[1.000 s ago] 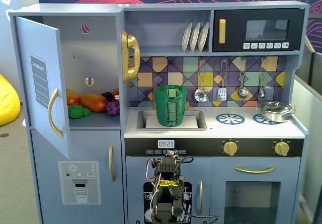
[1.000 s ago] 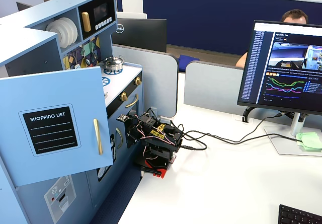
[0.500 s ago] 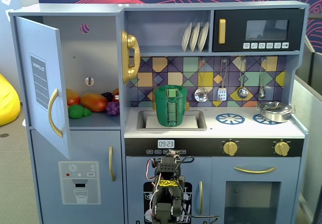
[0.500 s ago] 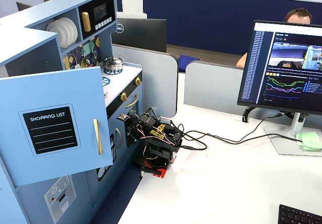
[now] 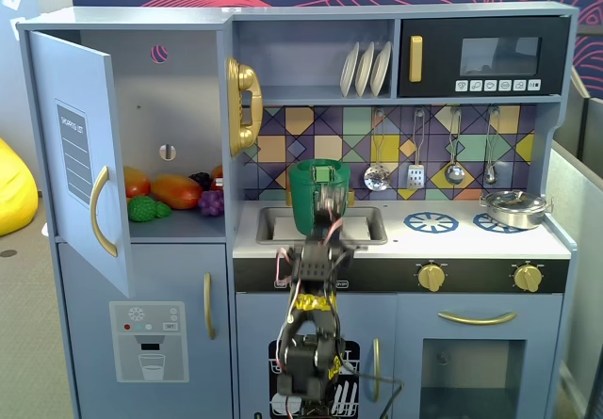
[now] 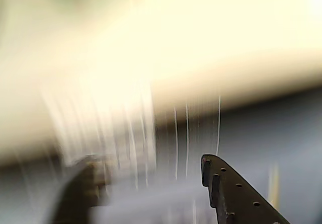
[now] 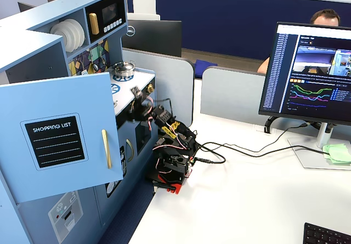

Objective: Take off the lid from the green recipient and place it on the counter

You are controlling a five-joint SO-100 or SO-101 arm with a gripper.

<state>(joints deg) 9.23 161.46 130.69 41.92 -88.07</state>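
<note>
I count one green recipient [image 5: 311,198] at twelve o'clock from the arm, one silver pan [image 5: 513,208] at two o'clock, three white plates [image 5: 366,69], four hanging utensils [image 5: 415,151], two burner rings [image 5: 431,221], two knobs [image 5: 431,276]; fruit pieces [image 5: 174,191] perhaps six.

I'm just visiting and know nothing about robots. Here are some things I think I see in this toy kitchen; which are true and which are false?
1. The green recipient stands in the sink area of the counter. True.
2. The silver pan sits on the burner at the left of the counter in a fixed view. False: it sits at the far right.
3. The fridge door is shut. False: it is swung open, showing toy fruit on a shelf.
4. White plates stand on the upper shelf beside the microwave. True.
5. The wrist view gives a sharp look at the lid. False: it is heavily blurred, with only the dark fingers clear.
</note>
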